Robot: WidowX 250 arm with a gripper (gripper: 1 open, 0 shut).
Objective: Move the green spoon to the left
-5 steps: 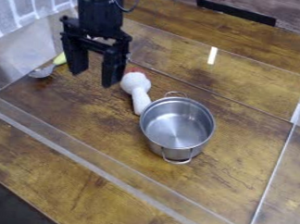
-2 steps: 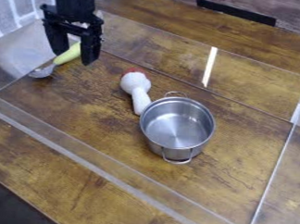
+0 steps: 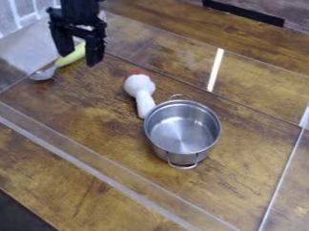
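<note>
The black arm comes down from the top left, and its gripper (image 3: 76, 51) points straight down. The two fingers (image 3: 57, 47) stand wide apart, holding nothing.

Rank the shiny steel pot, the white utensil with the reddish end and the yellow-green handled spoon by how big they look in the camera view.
1. Shiny steel pot, clearly the largest.
2. White utensil with the reddish end.
3. Yellow-green handled spoon, though the black gripper hides part of it and it lies farther back, so second versus third is unsure.
</note>
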